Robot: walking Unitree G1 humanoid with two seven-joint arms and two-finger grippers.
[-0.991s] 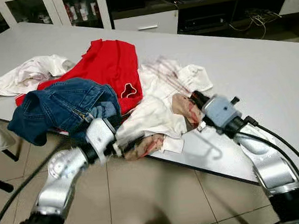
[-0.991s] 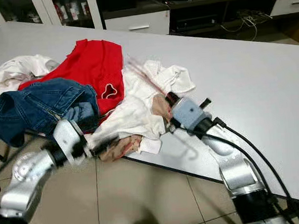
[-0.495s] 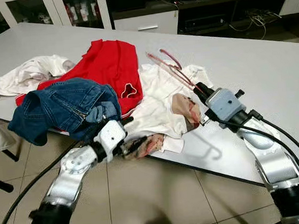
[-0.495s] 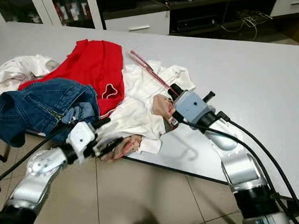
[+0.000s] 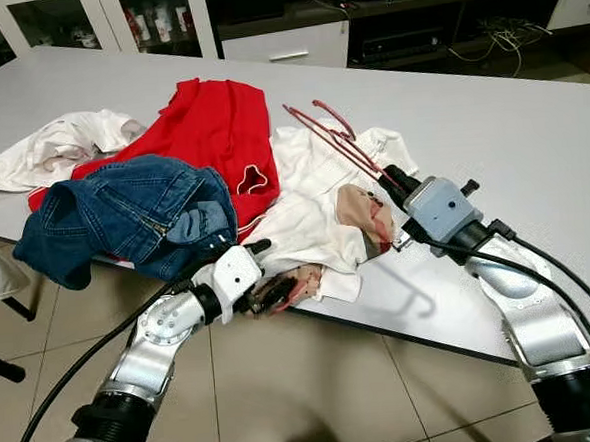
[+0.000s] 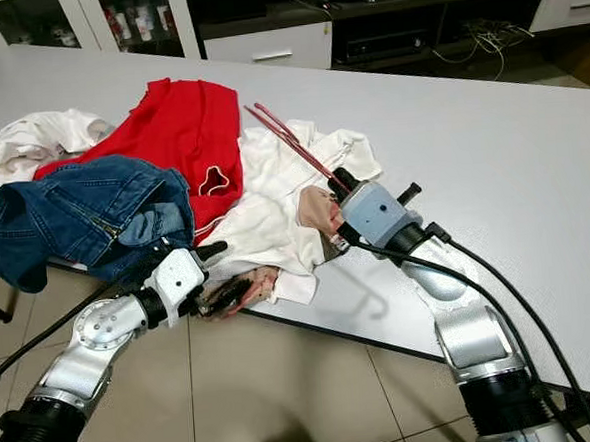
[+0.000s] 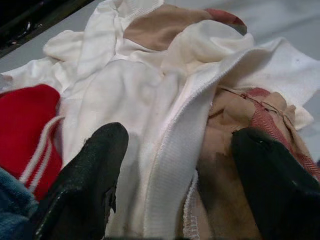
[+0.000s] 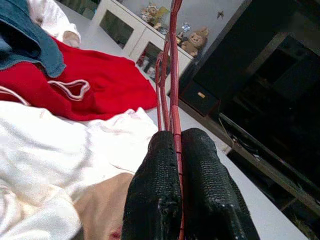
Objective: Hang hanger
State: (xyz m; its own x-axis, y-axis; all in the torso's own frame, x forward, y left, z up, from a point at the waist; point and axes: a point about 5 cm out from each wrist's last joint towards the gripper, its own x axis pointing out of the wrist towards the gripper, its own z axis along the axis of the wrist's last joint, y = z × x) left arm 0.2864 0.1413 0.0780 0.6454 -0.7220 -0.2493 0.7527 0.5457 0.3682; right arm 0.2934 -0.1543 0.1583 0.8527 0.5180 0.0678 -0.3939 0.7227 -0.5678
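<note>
While garments still lay heaped on the table (image 5: pixel 531 146), the moment was set out thus, near to far:

Left gripper (image 5: pixel 269 293): fingers were spread wide at the near table edge, around the hem of the white shirt (image 5: pixel 305 220), probably so the cloth could be pinched.

Right gripper (image 5: pixel 395 181): fingers were pressed together on the red hanger (image 5: pixel 330 139), its end raised over the shirt, seemingly for threading in.

Beyond: a red garment (image 5: pixel 219 125) and jeans (image 5: pixel 124 211) were left untouched.
</note>
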